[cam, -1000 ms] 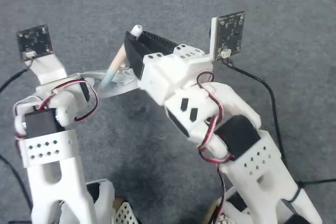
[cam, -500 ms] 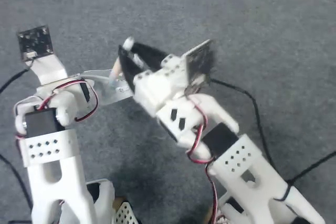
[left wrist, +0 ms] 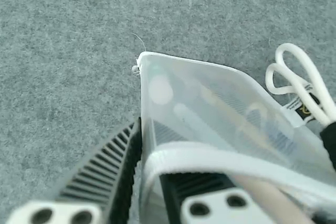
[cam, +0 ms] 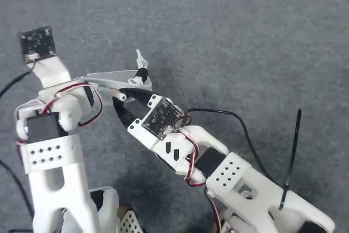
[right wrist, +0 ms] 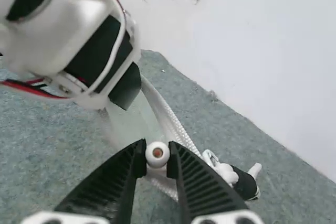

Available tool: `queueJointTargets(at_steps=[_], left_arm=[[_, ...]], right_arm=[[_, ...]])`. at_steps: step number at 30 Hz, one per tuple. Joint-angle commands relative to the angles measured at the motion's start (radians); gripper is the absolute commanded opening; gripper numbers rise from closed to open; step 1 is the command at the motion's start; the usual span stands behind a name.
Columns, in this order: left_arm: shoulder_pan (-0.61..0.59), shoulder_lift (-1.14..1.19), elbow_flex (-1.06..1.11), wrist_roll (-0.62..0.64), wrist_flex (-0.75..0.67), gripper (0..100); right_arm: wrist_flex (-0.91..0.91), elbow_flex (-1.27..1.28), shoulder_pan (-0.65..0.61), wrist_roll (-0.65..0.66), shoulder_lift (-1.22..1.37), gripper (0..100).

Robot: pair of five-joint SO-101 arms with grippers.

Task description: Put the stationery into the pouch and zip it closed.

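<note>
Holds the clear pouch (cam: pixel 112 76) tight in the left gripper (left wrist: pixel 152 150) — at about 10 o'clock in the high view. Squeezes the round end of a pen (right wrist: pixel 157 151) in the right gripper (right wrist: pixel 156 159), just at 6 o'clock of the pouch — white zip cord (right wrist: pixel 224 171) at its 3 o'clock end.

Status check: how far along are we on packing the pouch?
Done: some stationery shows through the pouch wall, whose rim the left gripper clamps. In hand: the right gripper pinches a pen by its end at the pouch mouth. Left: push it in, release, then pull the zip cord to close the open mouth.
</note>
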Motion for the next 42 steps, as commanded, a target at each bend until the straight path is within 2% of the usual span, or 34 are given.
queueJointTargets(at_steps=[1,4,8,10,22,26,33,42], left_arm=[[0.0,0.003,-0.012,-0.011,-0.034,1],[-0.002,0.003,-0.012,-0.011,-0.034,1],[-0.003,0.003,-0.012,-0.011,-0.034,1],[-0.003,0.003,-0.012,-0.011,-0.034,1],[-0.002,0.005,-0.01,-0.011,-0.034,1],[-0.002,0.005,-0.01,-0.011,-0.034,1],[0.002,-0.002,0.015,-0.009,-0.077,1],[0.003,-0.002,0.015,-0.009,-0.081,1]], right_arm=[[-0.028,-0.006,-0.005,0.018,-0.015,1.0],[-0.027,-0.006,-0.005,0.017,-0.015,3.2],[-0.025,0.011,-0.005,0.021,-0.027,17.2],[-0.025,0.015,-0.007,0.023,-0.027,20.0],[-0.025,0.015,-0.004,0.023,-0.028,16.7],[-0.015,0.029,0.012,0.023,-0.11,16.7],[0.222,0.034,0.028,0.02,-0.344,16.8],[0.427,0.037,0.087,0.017,-0.426,16.9]])
